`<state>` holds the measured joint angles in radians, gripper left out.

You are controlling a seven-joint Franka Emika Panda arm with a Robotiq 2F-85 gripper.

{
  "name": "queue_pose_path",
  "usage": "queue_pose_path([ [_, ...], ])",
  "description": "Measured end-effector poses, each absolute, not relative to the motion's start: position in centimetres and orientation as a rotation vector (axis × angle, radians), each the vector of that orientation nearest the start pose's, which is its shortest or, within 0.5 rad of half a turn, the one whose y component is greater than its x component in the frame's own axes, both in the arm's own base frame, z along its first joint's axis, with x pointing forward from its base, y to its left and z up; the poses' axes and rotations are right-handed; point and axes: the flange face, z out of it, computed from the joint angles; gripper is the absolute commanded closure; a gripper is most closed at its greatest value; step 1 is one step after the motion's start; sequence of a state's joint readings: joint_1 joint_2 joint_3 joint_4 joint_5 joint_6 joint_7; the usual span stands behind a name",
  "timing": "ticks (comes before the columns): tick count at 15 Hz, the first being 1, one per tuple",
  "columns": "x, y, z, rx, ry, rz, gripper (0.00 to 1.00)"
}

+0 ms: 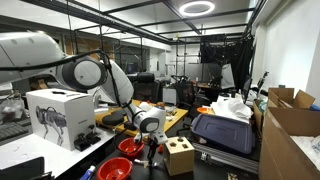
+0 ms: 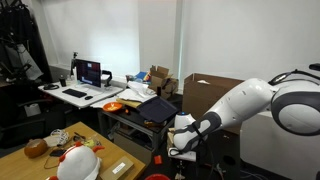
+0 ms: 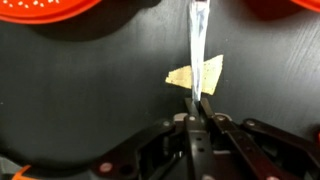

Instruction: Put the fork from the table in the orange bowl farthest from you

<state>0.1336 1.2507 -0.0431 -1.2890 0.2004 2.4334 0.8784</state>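
In the wrist view my gripper [image 3: 200,105] is shut on the handle of a pale, shiny fork [image 3: 198,40], which points away from the jaws over a dark surface. The rims of two orange bowls show at the top edge, one to the left [image 3: 60,8] and one to the right [image 3: 290,8]. In an exterior view the gripper [image 1: 151,138] hangs low over the dark surface in front of the wood-topped table [image 1: 176,118], beside two orange-red bowls [image 1: 130,146] [image 1: 115,168]. It also shows in an exterior view [image 2: 181,146], over the same dark surface.
A tan piece that looks like a tortilla chip lies on the dark surface under the fork. A white box printed with a robot dog [image 1: 58,112] and a cardboard block with holes [image 1: 180,155] stand close by. A dark case [image 1: 222,132] and cardboard boxes [image 1: 290,115] lie to the side.
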Motion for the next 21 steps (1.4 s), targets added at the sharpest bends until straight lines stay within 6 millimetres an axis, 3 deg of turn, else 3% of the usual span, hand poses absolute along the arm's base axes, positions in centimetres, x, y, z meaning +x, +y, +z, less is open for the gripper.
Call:
queue_pose_path([
  [6,68.8,10.3,2.9,-2.918,1.077,0.33,0.98],
  [10,68.4,11.8,7.8,-3.016,0.771,0.444,0.98],
  [13,67.3,13.3,10.3,-3.038,0.538,0.529,0.98],
  [16,65.3,15.5,10.8,-3.024,0.31,0.632,0.98],
  [21,61.1,19.4,8.9,-2.973,0.008,0.776,0.98],
])
